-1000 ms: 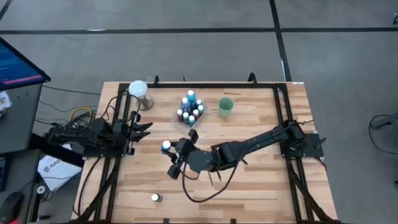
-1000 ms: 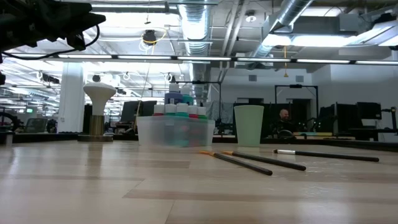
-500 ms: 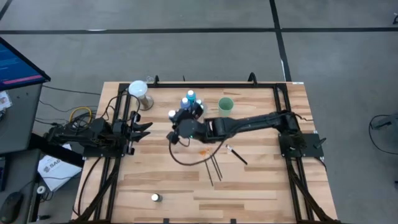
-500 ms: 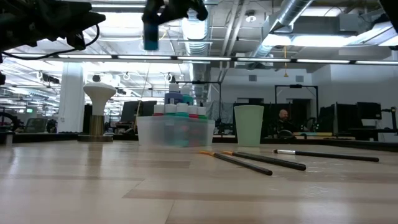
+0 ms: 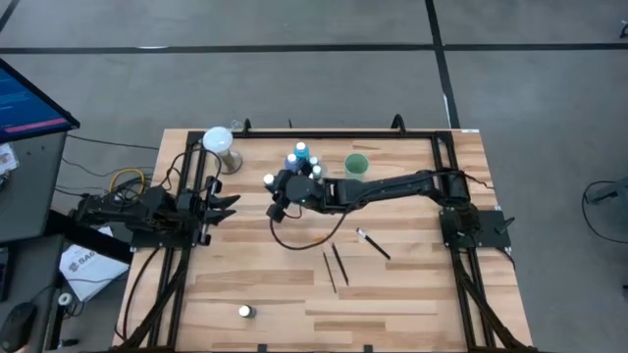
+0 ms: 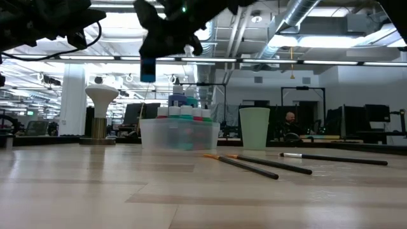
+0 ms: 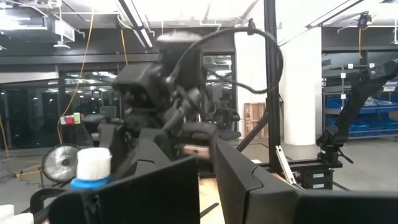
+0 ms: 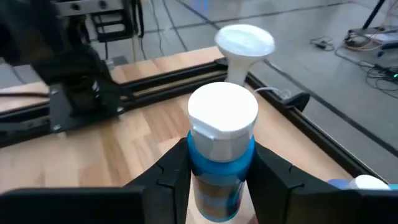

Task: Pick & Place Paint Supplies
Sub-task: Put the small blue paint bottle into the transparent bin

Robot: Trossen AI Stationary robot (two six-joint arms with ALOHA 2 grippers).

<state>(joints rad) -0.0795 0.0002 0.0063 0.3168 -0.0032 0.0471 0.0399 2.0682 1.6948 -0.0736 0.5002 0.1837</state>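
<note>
My right gripper (image 5: 274,188) reaches in from the table's right, shut on a blue bottle with a white cap (image 8: 222,146), and holds it in the air just left of the clear tray (image 5: 302,173). That tray holds several small capped bottles. Three thin brushes (image 5: 339,265) lie flat on the wood near the middle. One small white-capped bottle (image 5: 245,312) stands near the front edge. My left gripper (image 5: 232,203) waits shut at the table's left side. My right gripper pinches the bottle's blue body (image 8: 219,163), just under the white cap, between its two fingers (image 8: 173,175). The fingers come from the table's right, slanting a little downward. The bottle stands upright in the hold, cap up, lifted well clear of the table (image 6: 148,69).
A green cup (image 5: 355,167) stands right of the tray. A white lamp-like stand (image 5: 219,143) sits at the far left corner. Black rails (image 5: 446,167) run along the table's sides. Bare wood lies to the near left.
My right gripper has carried the blue bottle from the table's middle toward the far edge, up to the left side of the tray. It has then come down somewhat. The bottle has stayed upright and clear of the table.
</note>
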